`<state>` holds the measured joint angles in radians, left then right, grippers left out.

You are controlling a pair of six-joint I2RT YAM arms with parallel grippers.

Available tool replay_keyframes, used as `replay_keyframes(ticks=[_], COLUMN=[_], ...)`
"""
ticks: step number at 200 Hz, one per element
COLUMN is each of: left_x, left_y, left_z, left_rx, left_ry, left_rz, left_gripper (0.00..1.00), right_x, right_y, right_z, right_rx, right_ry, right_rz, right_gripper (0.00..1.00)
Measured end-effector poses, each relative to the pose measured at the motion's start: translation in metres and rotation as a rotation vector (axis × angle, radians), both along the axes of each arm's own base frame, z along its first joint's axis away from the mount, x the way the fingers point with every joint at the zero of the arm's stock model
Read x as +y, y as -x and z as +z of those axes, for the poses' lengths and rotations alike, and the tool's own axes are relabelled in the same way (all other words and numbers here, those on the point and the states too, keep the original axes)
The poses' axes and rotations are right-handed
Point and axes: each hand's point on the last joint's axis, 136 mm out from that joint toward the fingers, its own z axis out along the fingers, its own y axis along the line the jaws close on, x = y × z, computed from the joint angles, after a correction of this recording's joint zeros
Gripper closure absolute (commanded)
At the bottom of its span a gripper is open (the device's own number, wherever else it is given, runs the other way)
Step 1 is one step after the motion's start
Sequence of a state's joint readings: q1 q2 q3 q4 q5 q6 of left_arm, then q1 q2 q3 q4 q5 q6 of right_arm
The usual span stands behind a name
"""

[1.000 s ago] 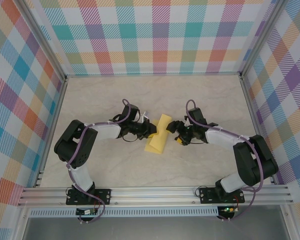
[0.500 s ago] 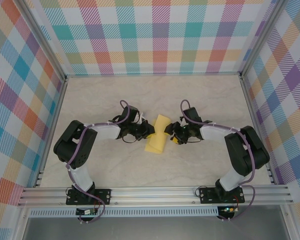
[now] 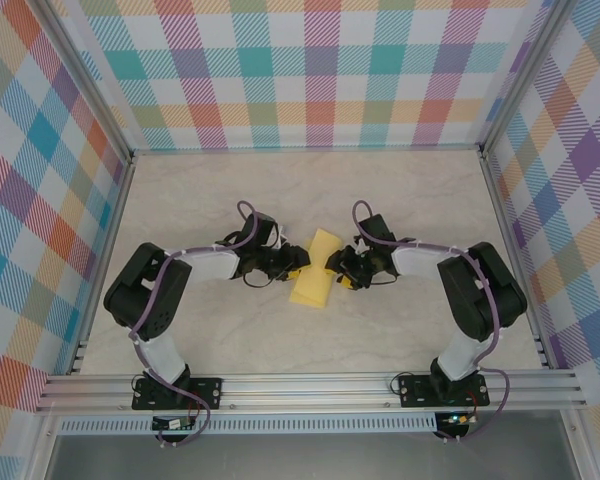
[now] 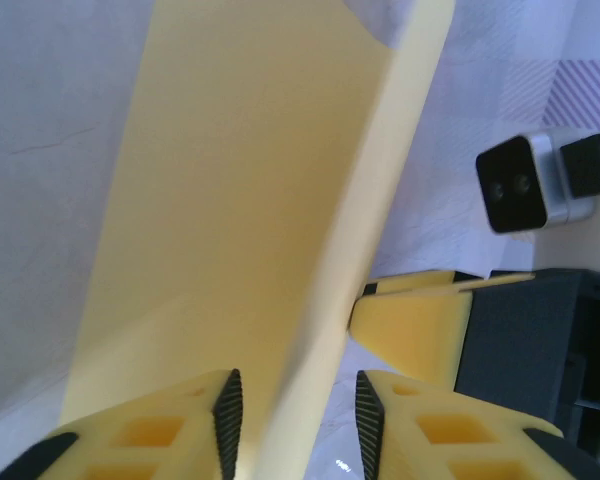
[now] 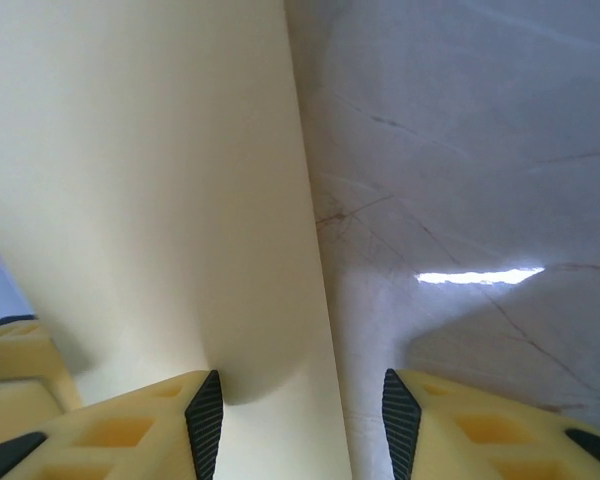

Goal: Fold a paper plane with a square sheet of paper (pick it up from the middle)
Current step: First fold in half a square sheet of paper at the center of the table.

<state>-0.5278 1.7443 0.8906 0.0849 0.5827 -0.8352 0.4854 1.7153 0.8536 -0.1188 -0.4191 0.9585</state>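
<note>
Left tool (image 4: 293, 405): jaws partly apart, astride the left edge of the folded yellow paper (image 3: 314, 280), not clamping it.
Paper: creased strip on the table (image 3: 210, 190), its upper layer bulging up, between both tools.
Right tool (image 5: 298, 405): jaws apart, astride the paper's right edge.

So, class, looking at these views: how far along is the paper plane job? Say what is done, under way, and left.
Done: the yellow sheet is already folded into a long narrow band on the table. Under way: the left gripper and right gripper flank its middle, jaws open astride its long edges. Left: no pointed nose or wings yet, so it is not a plane.
</note>
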Motion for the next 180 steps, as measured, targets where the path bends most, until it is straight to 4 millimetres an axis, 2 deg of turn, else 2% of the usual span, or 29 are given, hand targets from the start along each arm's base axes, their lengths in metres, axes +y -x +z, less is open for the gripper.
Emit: replay_keyframes(ticks=[15, 28, 57, 77, 123, 180], left_x=[0.011, 0.024, 0.053, 0.067, 0.086, 0.087], left_y=[0.0, -0.002, -0.003, -0.004, 0.003, 0.005], left_z=[0.006, 0.016, 0.043, 0.053, 0.039, 0.036], left_rx=[-0.027, -0.06, -0.15, -0.185, -0.16, -0.153], left_ry=[-0.055, -0.107, -0.197, -0.24, -0.317, -0.323], left_rz=[0.032, 0.078, 0.182, 0.23, 0.263, 0.262], left_gripper=[0.46, 0.39, 0.37, 0.36, 0.37, 0.36], right_x=[0.003, 0.005, 0.01, 0.01, 0.002, -0.001], right_y=[-0.002, -0.002, -0.005, -0.005, 0.004, 0.003], right_z=[0.001, 0.002, 0.007, 0.006, -0.006, -0.008], right_rx=[-0.003, -0.005, -0.014, -0.011, 0.042, 0.063], right_ry=[0.026, 0.055, 0.124, 0.171, 0.258, 0.285], right_rz=[0.015, 0.031, 0.064, 0.078, 0.101, 0.073], right_gripper=[0.5, 0.5, 0.5, 0.49, 0.47, 0.45])
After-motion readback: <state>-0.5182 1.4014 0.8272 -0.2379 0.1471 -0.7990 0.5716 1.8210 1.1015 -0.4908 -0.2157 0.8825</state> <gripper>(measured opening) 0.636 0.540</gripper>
